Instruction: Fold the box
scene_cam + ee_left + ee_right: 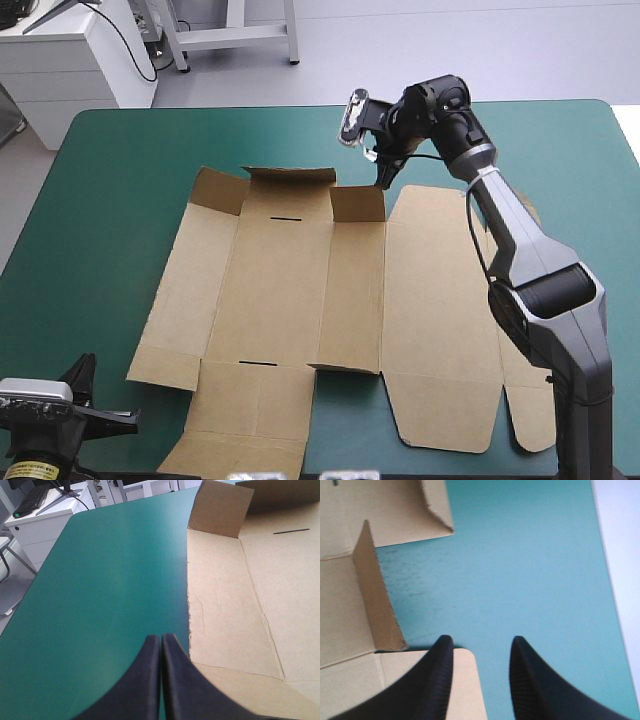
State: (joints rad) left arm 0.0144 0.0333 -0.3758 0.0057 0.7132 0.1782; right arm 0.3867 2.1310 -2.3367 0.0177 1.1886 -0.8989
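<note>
Box: one cut sheet of brown board, lying open and mostly flat at the middle of the table, on the teal-green cover. Wide panels lie side by side with creases between. Three short flaps stand raised along the far edge. Two thin slots are cut in the middle panel, one toward the far edge and one toward the near edge.

Left pincer: closed, the black fingers meeting in one point with nothing between them. It is raised by the table's near left corner, close to the box's left edge, not touching it.

Right pincer: open, fingers apart, empty. It is at the box's far edge, beside the rightmost raised flap.

View notes:
- Only the high view gives the whole outline.
- The left wrist view shows the rough left edge and the far corner flap standing up.
- The right wrist view shows the finger spread, which the high view renders as one dark shape. One finger is over a flat panel's rounded corner, the other over bare cover.
</note>
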